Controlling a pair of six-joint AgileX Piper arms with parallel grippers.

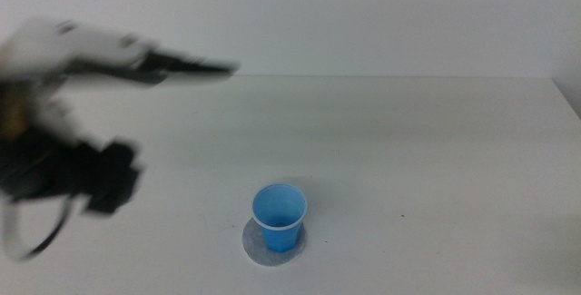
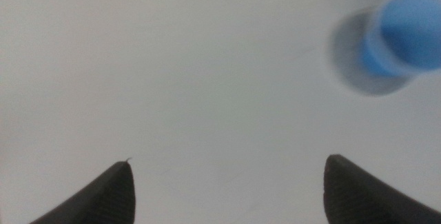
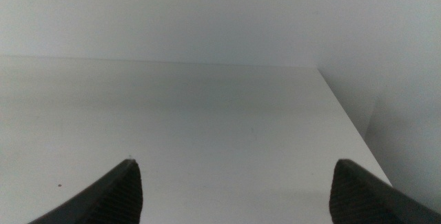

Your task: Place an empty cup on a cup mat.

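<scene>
Middle view: cup (image 1: 279, 217) seen upright on mat (image 1: 272, 245), slightly off mat's centre, mat edge showing at front and left. Cup interior blue, nothing seen inside. Placement judged done. Left gripper (image 1: 186, 66) blurred, raised well apart from cup, toward table's left; jaws spread wide, nothing held. Right gripper (image 3: 234, 189) parked over bare table (image 3: 207, 114), jaws wide apart, nothing held.

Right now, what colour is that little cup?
Bright blue cup, whitish rim; clearest in the middle view.
</scene>
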